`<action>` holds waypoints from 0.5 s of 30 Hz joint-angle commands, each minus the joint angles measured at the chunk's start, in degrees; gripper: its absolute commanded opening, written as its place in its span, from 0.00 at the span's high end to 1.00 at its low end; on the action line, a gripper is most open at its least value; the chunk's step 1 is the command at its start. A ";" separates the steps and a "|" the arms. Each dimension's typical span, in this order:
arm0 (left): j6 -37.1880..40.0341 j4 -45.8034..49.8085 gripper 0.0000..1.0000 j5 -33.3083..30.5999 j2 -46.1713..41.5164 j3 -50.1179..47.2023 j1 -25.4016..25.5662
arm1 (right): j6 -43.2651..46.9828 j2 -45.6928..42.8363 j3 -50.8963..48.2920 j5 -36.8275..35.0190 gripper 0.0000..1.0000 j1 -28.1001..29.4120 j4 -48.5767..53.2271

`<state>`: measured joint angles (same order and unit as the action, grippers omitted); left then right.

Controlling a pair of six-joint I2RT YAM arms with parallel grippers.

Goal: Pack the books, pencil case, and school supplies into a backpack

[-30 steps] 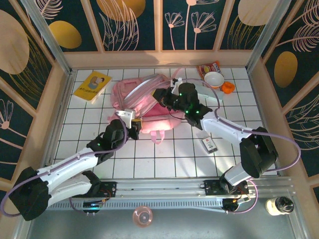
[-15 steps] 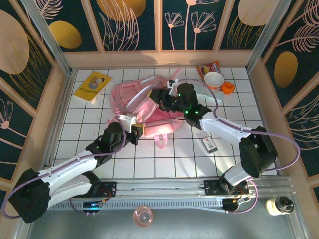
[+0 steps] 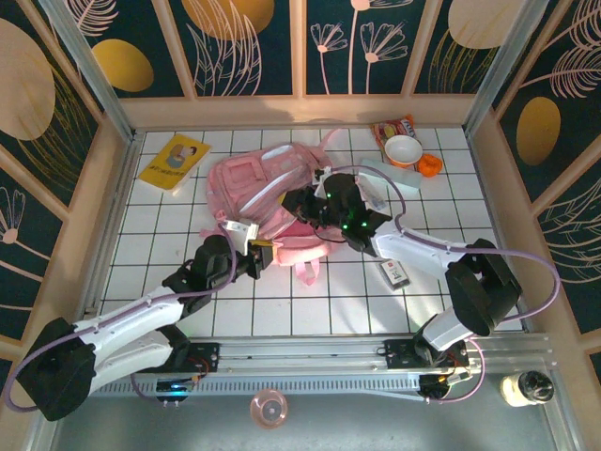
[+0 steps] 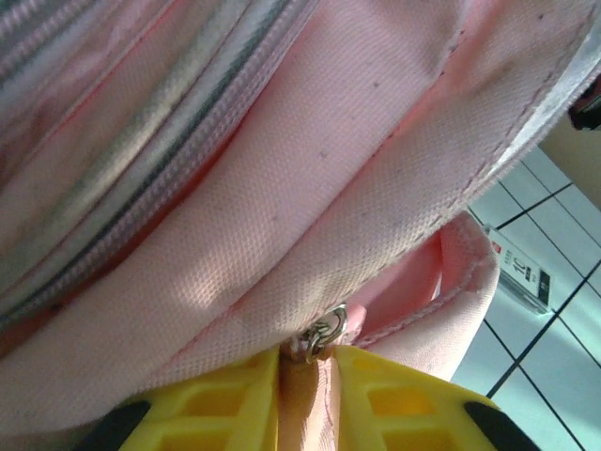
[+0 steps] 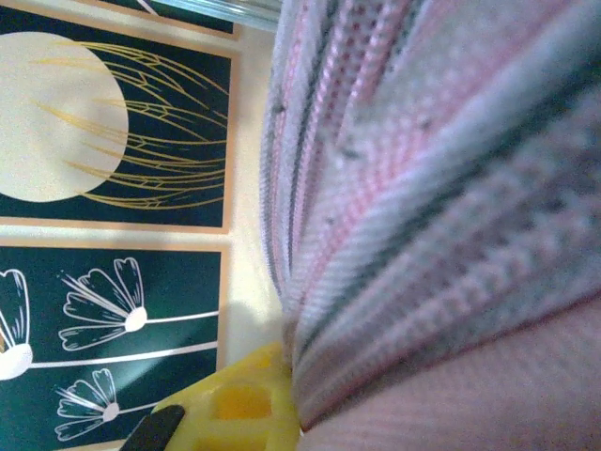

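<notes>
The pink backpack [image 3: 252, 183] lies at the middle of the tiled table. My left gripper [image 3: 265, 252] is at its near edge, its yellow fingers [image 4: 221, 404] shut on the pink tab below the metal zipper pull [image 4: 324, 334]. At the bag's right side my right gripper [image 3: 299, 201] holds backpack cloth [image 5: 441, 216] against its yellow finger [image 5: 239, 404]. The yellow booklet [image 3: 174, 161] lies far left. Behind the right arm lies the mint pencil case [image 3: 394, 177]. The dark labelled item [image 3: 395, 273] [image 4: 519, 271] sits near right. The pen-like stick is out of view.
A white bowl [image 3: 403, 148], a small orange object [image 3: 430, 165] and a red-orange snack packet [image 3: 392, 126] stand at the far right corner. Wooden walls ring the table. Bare tiles lie at the left and near the front rail.
My left gripper has pulled nearer and slightly right with the zipper tab. My right gripper has moved nearer and left, and the backpack has shifted and changed shape with them.
</notes>
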<state>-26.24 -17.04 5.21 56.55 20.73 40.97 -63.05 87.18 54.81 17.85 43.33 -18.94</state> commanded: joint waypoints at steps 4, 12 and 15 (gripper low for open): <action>1.43 8.10 0.79 -12.62 -2.37 0.75 0.20 | 1.94 -3.96 4.31 -0.93 1.00 -0.71 -2.00; 1.27 3.77 0.65 -4.51 -3.89 0.74 0.23 | 4.57 -4.49 8.04 -1.53 1.00 -1.86 0.39; -7.17 3.88 0.58 -3.55 -6.36 2.59 0.20 | 4.92 -3.80 7.94 -2.78 1.00 -2.03 0.74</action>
<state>-27.11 -13.21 0.10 52.47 20.91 41.54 -60.31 86.50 59.48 17.52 41.91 -14.28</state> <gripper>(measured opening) 0.416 0.073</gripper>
